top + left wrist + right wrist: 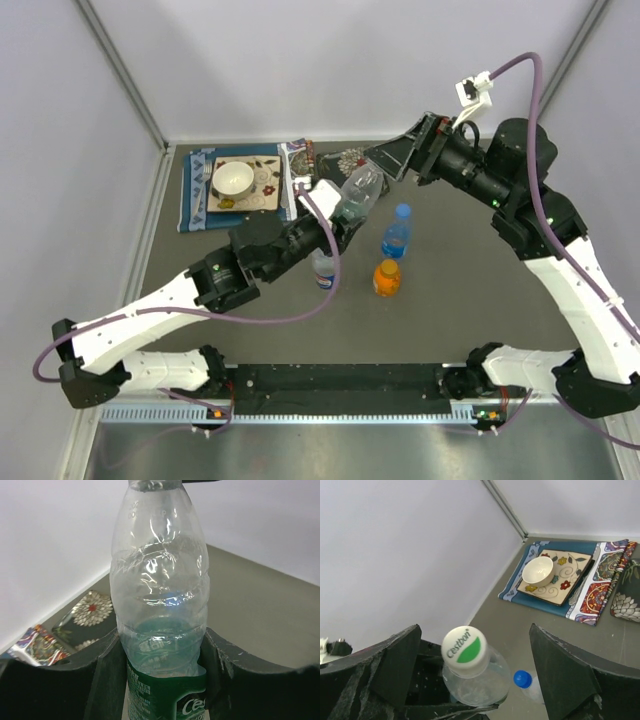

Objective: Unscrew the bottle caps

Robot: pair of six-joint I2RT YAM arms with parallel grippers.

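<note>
- My left gripper [160,675] clamps the clear green-labelled plastic bottle [160,595], hiding its lower part.
- Right gripper [480,667] hangs wide apart over its white cap [464,650].
- Short bottle [387,277] near it holds orange drink.

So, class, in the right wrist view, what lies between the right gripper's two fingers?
The white-and-green cap of the green-label bottle, flanked by gaps inside the open right gripper; the right wrist view shows it.

A: Bottle finish?
B: I see clear, glossy, crinkled plastic on the green-label bottle [159,580]; cap [464,651] smooth white plastic.
A: I read the left gripper [162,635] as matt black, scuffed.
</note>
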